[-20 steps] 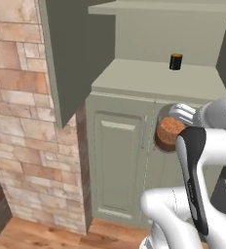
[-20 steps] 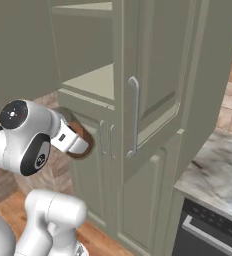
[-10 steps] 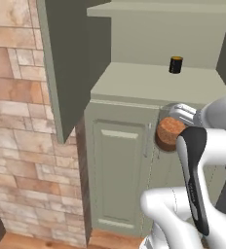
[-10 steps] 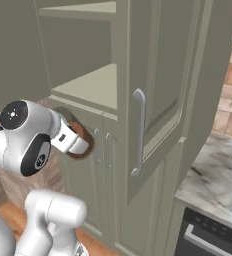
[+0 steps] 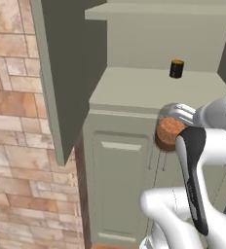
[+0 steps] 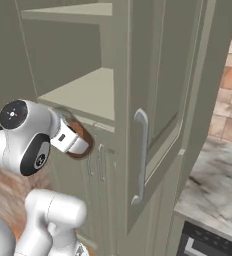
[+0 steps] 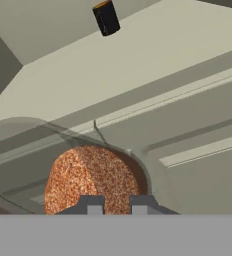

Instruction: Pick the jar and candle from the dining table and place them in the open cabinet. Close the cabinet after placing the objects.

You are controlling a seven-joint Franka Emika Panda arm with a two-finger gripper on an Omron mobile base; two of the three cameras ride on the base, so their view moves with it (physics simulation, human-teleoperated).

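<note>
I can read no brand, label or writing on anything here. My arm is bent up in front of the cabinet [image 5: 134, 87], forearm reaching toward it, with the wrist just below the front edge of the inner shelf [image 6: 85, 92]. The gripper [image 7: 115, 202] has its jaws clamped on the jar [image 5: 169, 132], which is held roughly upright, leaning a little, clear glass with brown powder showing through the wall facing the hand camera. The jar sits in front of the cabinet's lower doors, just under the shelf lip, outside the open compartment. On the shelf, toward the back, stands a short black cylinder with an orange top [image 5: 177, 68], well apart from the jar. The cabinet's upper left door [image 5: 71, 73] hangs open beside a brick wall [image 5: 17, 146]; the upper right door [image 6: 158, 100], with its silver bar handle [image 6: 140, 155], is swung out too. To the right of the cabinet I see a marbled counter [image 6: 213, 190].
</note>
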